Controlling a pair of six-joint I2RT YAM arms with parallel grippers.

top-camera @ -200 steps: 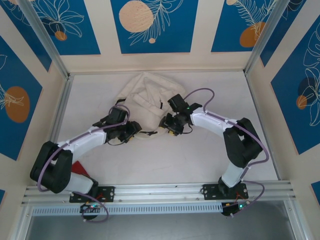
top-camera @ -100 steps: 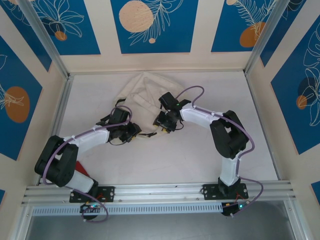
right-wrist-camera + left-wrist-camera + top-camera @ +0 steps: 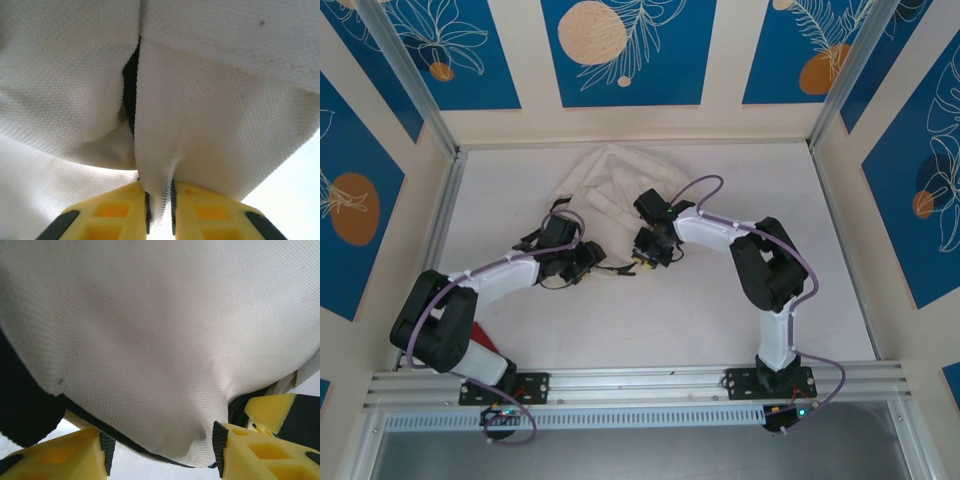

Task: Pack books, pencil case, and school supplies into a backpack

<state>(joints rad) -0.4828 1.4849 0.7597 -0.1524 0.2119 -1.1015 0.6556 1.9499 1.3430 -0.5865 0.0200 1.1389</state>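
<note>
One white walled table (image 3: 670,315); right end effector (image 3: 159,195) pinches backpack (image 3: 210,115), left end effector (image 3: 160,450) agape.

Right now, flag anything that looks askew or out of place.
The backpack lies crumpled and slumped flat, not standing open. The right fingers pinch a fold of its fabric; the left fingers straddle its edge.

White arm links (image 3: 502,272) — black joints (image 3: 765,265); purple cables (image 3: 706,181); yellow jaws, black-padded
</note>
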